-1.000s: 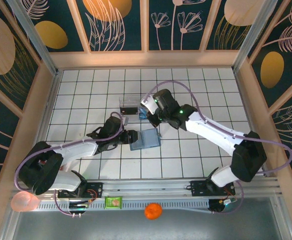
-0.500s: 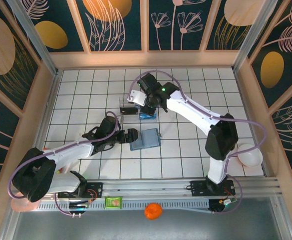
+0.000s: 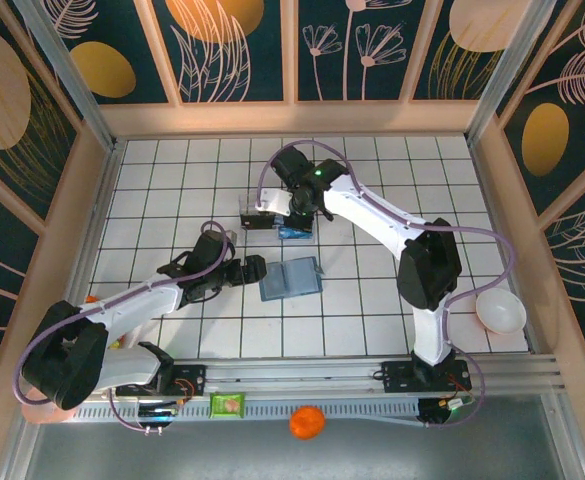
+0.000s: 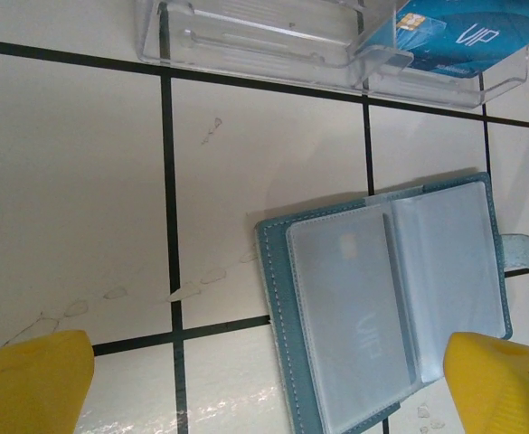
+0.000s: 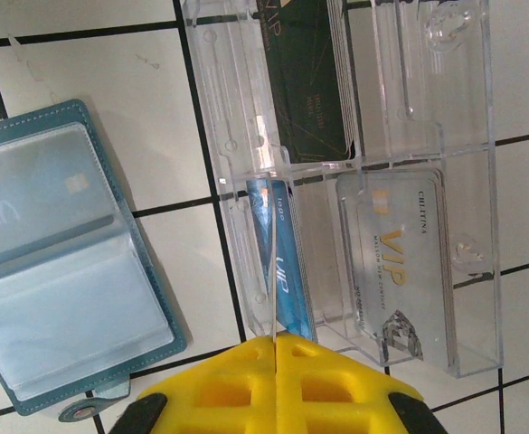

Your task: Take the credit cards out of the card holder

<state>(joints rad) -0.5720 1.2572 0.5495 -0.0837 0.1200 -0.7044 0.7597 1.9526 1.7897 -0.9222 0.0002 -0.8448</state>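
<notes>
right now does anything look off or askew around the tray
Only the blue card: it stands on edge in the clear tray, while the dark cards and the silver card lie flat. The right gripper is shut on it, so it is probably mid-placement.

"VIP" marks the blue card (image 4: 454, 36), pale card (image 5: 395, 262) and sleeved card (image 4: 350, 325).
</notes>
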